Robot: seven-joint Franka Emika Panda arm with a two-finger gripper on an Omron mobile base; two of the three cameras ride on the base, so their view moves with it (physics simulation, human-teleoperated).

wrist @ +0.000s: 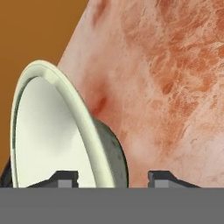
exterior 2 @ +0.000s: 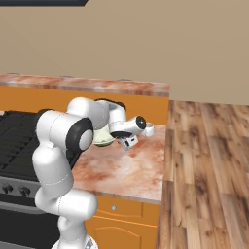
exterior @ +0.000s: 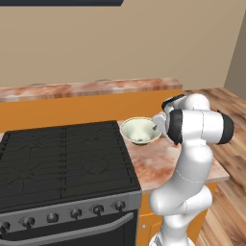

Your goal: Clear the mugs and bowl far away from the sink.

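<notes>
The pale cream-green bowl (exterior: 140,130) sits upright on the marble counter (exterior: 158,166), just right of the stove. My gripper (exterior 2: 127,142) reaches down at the bowl's right rim. In the hand view the bowl (wrist: 57,131) lies on the left, and its rim passes between the two fingertips (wrist: 162,177) of my gripper (wrist: 113,178). One tip is inside the bowl and the other outside, with a visible gap to the wall, so the gripper is open and not pinching the rim. A white mug is at the back of the counter, right of my gripper; the sink is out of view.
A black stove (exterior: 62,158) with front knobs lies left of the bowl. A raised marble ledge (exterior: 96,89) on an orange panel runs behind the counter. The counter ends at the right over wooden floor (exterior 2: 209,160).
</notes>
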